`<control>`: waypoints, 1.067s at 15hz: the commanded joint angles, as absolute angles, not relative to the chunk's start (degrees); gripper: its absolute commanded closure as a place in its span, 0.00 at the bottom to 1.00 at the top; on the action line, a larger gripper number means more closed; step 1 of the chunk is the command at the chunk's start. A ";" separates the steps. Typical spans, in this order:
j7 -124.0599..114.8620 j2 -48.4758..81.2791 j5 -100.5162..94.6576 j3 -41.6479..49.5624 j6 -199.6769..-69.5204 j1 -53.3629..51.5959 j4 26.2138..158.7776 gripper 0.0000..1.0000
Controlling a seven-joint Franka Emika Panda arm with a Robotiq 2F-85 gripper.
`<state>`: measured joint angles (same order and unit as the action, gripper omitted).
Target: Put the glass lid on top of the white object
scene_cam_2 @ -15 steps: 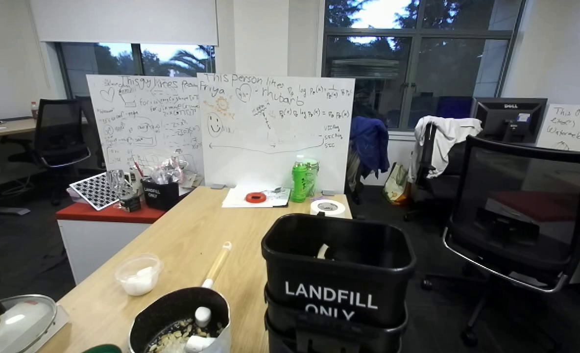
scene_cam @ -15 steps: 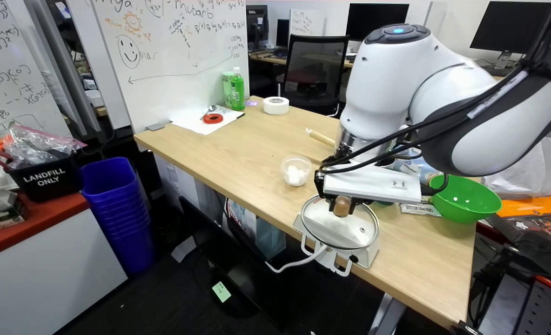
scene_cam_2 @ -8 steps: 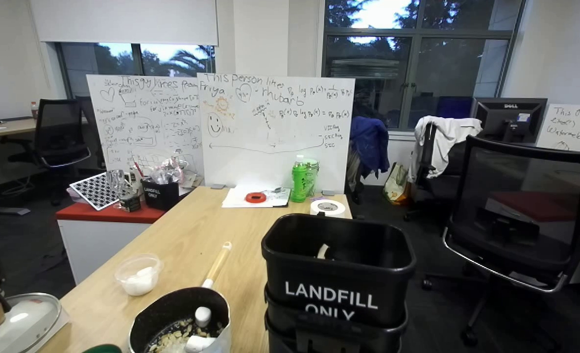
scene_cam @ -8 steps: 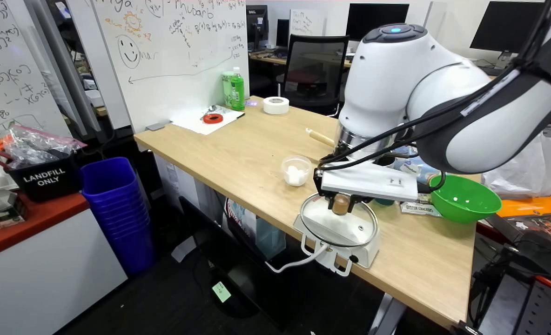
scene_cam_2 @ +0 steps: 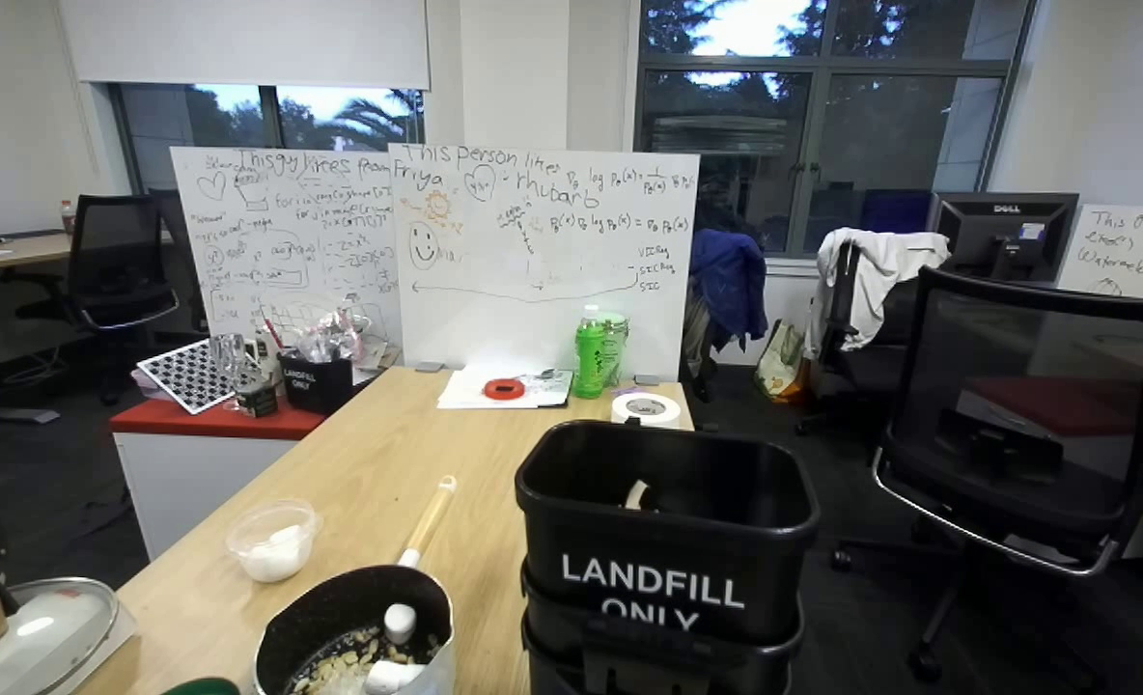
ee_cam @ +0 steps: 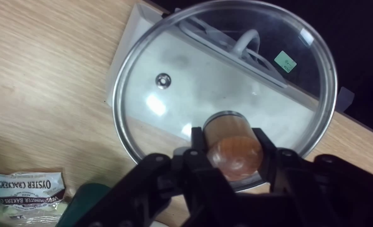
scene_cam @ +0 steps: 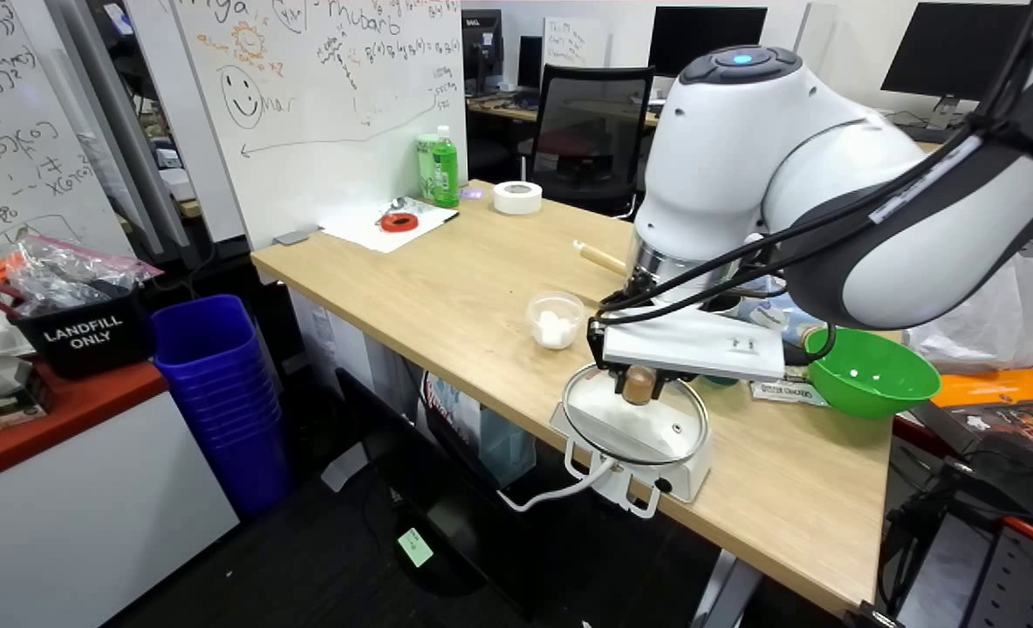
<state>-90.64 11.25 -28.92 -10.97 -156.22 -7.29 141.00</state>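
The glass lid [scene_cam: 599,423] is round and see-through, with a metal rim and a brown wooden knob [ee_cam: 226,126]. My gripper [ee_cam: 229,135] is shut on the knob, one finger on each side. The white object [scene_cam: 695,478] is a flat white box at the table's edge, with a cable hanging off. The lid is over it, a little tilted in an exterior view; I cannot tell whether they touch. In the wrist view the lid [ee_cam: 180,104] covers most of the box [ee_cam: 126,47] and overhangs its sides. An exterior view shows part of the lid [scene_cam_2: 60,627].
A clear cup [scene_cam: 555,321] with white pieces stands near the box. A green bowl [scene_cam: 874,375] and an oyster crackers packet [ee_cam: 29,192] lie to the other side. A saucepan [scene_cam_2: 277,637] and black bins [scene_cam_2: 663,579] stand further along. The table edge [scene_cam: 499,397] runs beside the box.
The gripper and lid have hardly moved over the white box. The knob stays gripped. The white box has not moved.
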 commanded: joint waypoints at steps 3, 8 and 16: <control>-92.74 12.87 -29.31 -10.37 -155.95 -7.50 140.09 0.33; -92.65 13.59 -28.48 -10.42 -156.04 -7.31 140.05 0.01; -92.25 13.58 -28.36 -10.90 -156.47 -7.58 139.89 0.32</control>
<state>-91.95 12.86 -28.71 -10.65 -156.25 -7.35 140.75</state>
